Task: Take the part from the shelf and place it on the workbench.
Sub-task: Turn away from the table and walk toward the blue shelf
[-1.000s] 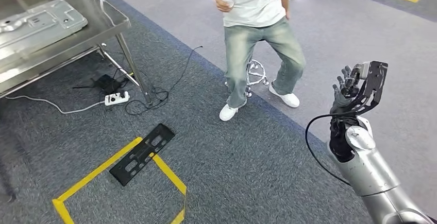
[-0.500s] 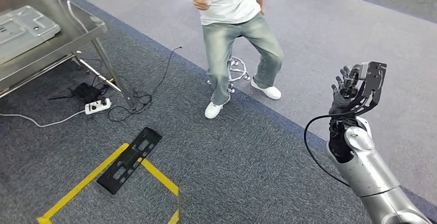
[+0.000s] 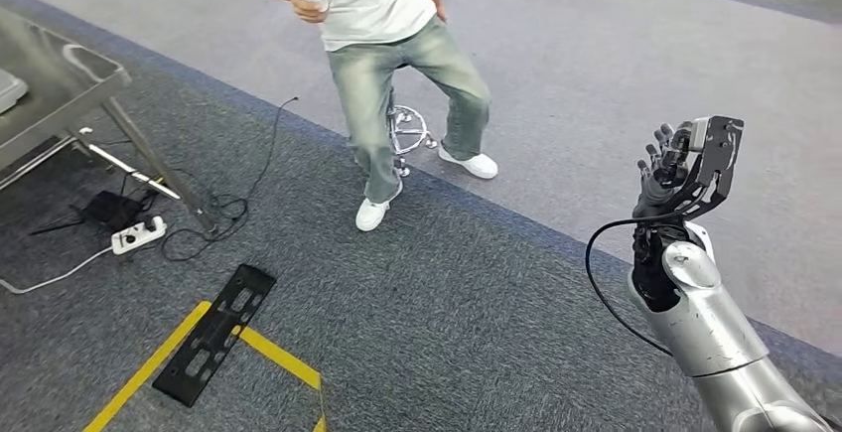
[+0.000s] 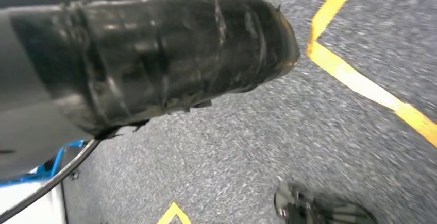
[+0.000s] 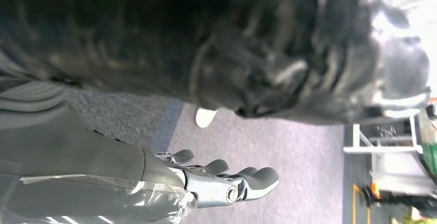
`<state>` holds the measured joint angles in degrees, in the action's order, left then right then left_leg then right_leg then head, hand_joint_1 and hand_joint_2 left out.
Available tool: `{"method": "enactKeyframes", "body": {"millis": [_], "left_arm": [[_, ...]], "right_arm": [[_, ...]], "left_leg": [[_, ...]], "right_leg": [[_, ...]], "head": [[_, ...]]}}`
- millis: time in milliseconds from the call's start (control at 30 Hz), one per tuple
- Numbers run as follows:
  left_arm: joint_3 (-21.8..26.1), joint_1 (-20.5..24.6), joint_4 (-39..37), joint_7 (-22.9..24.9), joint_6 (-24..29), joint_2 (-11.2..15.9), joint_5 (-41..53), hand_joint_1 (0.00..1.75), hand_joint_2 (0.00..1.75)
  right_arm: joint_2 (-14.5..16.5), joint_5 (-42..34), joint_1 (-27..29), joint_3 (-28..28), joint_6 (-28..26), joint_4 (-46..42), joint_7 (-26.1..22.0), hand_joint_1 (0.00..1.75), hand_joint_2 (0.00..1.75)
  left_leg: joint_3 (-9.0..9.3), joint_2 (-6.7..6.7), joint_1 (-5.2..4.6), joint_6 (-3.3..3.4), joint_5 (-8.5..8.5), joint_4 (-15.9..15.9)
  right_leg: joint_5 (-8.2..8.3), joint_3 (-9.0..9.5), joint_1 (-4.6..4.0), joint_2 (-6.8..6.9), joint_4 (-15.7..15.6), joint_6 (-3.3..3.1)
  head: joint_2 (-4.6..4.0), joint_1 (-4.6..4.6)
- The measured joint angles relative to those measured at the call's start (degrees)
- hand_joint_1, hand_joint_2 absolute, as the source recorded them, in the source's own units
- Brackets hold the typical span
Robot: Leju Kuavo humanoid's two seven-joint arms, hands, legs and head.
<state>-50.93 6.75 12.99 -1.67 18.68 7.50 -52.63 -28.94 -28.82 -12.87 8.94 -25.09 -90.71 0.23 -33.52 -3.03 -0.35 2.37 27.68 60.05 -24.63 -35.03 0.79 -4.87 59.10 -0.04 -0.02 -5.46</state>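
1. I see the right robot hand [image 3: 663, 166] raised at the end of the silver arm, fingers extended and apart, holding nothing; in the right wrist view its fingers [image 5: 247, 178] stretch out straight.
2. The left robot hand's state I cannot tell.
3. A flat black perforated metal plate [image 3: 214, 334], possibly the part, lies on the grey carpeted floor [image 3: 457, 313], across a yellow tape line [image 3: 149, 372].
4. A corner of the steel bench [image 3: 70, 79] sits at the left edge.
5. A person in a white shirt and jeans [image 3: 397, 65] sits beyond, on a chrome stool [image 3: 407, 134].
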Motion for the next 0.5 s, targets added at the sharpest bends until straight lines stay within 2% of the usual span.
{"method": "enactKeyframes", "body": {"millis": [33, 67, 100, 133, 200, 267, 300, 333, 367, 400, 433, 500], "left_arm": [[0.0, 0.0, 0.0, 0.0, 0.0, 0.0, 0.0, 0.0, 0.0], [0.0, 0.1, 0.0, 0.0, 0.0, 0.0, 0.0, 0.0, 0.0], [0.0, 0.2, 0.0, 0.0, 0.0, 0.0, 0.0, 0.0, 0.0], [0.0, 0.3, 0.0, 0.0, 0.0, 0.0, 0.0, 0.0, 0.0], [0.0, 0.2, 0.0, 0.0, 0.0, 0.0, 0.0, 0.0, 0.0], [0.0, 0.2, 0.0, 0.0, 0.0, 0.0, 0.0, 0.0, 0.0], [0.0, 0.1, 0.0, 0.0, 0.0, 0.0, 0.0, 0.0, 0.0], [0.0, 0.1, 0.0, 0.0, 0.0, 0.0, 0.0, 0.0, 0.0], [0.0, 0.1, 0.0, 0.0, 0.0, 0.0, 0.0, 0.0, 0.0], [0.0, 0.1, 0.0, 0.0, 0.0, 0.0, 0.0, 0.0, 0.0], [0.0, 0.1, 0.0, 0.0, -0.1, 0.0, 0.0, 0.0, 0.0], [0.0, 0.1, 0.0, 0.0, -0.1, 0.0, 0.0, 0.0, 0.0]], "right_arm": [[0.0, 0.0, 0.0, 0.0, 0.0, 0.0, 0.0, 0.0, 0.0], [0.0, 0.0, 0.0, 0.0, 0.0, 0.0, 0.1, 0.0, 0.0], [0.1, 0.0, 0.0, 0.0, 0.0, 0.0, 0.1, 0.0, 0.0], [0.0, 0.0, 0.1, 0.0, 0.0, 0.0, 0.2, 0.0, 0.0], [-0.1, 0.0, 0.0, 0.0, 0.0, 0.0, 0.2, 0.0, 0.0], [-0.1, 0.0, 0.0, 0.0, 0.0, 0.0, 0.2, 0.0, 0.0], [-0.1, 0.0, 0.1, 0.0, 0.0, 0.1, 0.3, 0.0, 0.0], [-0.1, 0.0, 0.2, 0.0, 0.0, 0.1, 0.3, 0.0, 0.0], [-0.1, 0.0, 0.3, 0.0, 0.0, 0.1, 0.3, 0.0, 0.0], [-0.1, 0.0, 0.3, 0.0, 0.0, 0.1, 0.3, 0.0, 0.0], [-0.1, 0.0, 0.3, 0.0, 0.0, 0.1, 0.3, 0.0, 0.0], [-0.1, 0.0, 0.3, 0.0, 0.0, 0.1, 0.3, 0.0, 0.0]], "left_leg": [[0.54, -0.65, -0.13, 0.11, -0.14, -1.2], [0.67, -0.55, -0.28, 0.14, -0.2, -1.4], [0.75, 0.02, -0.32, 0.3, -0.4, -1.8], [0.98, 0.64, -0.27, 0.54, -0.67, -2.3], [1.48, 1.98, -0.05, 1.16, -1.24, -3.3], [1.6, 3.24, -0.11, 1.56, -1.37, -3.7], [1.55, 3.87, -0.16, 1.64, -1.33, -3.6], [1.52, 4.47, -0.19, 1.65, -1.27, -3.6], [1.49, 5.02, -0.19, 1.6, -1.2, -3.5], [1.48, 5.6, -0.16, 1.51, -1.07, -3.3], [1.49, 6.14, -0.11, 1.34, -0.85, -3.0], [1.42, 7.12, -0.2, 0.82, -0.29, -2.3]], "right_leg": [[0.17, -0.16, 0.18, -0.47, -0.1, 0.31], [0.39, -0.32, 0.35, -1.01, -0.2, 0.7], [0.59, -0.38, 0.45, -1.57, -0.4, 1.1], [0.53, -0.5, 0.43, -1.4, -0.4, 1.38], [-1.17, -1.72, 0.12, 0.71, 2.1, 1.71], [-4.75, -4.88, 0.14, 3.39, 8.9, 1.91], [-6.15, -6.49, 0.28, 3.96, 12.4, 2.09], [-6.66, -7.41, 0.45, 4.27, 14.6, 2.26], [-6.23, -7.37, 0.6, 4.48, 14.8, 2.41], [-4.83, -6.12, 0.73, 4.8, 12.7, 2.54], [-2.97, -3.97, 0.84, 5.37, 8.9, 2.64], [-0.92, -0.17, 0.62, 7.06, 2.1, 2.4]], "head": [[0.0, -0.01], [0.0, 0.03], [0.0, 0.02], [0.0, -0.02], [0.0, -0.19], [0.0, -0.34], [0.0, -0.36], [0.0, -0.36], [0.0, -0.36], [0.0, -0.36], [0.0, -0.38], [0.0, -0.36]]}}
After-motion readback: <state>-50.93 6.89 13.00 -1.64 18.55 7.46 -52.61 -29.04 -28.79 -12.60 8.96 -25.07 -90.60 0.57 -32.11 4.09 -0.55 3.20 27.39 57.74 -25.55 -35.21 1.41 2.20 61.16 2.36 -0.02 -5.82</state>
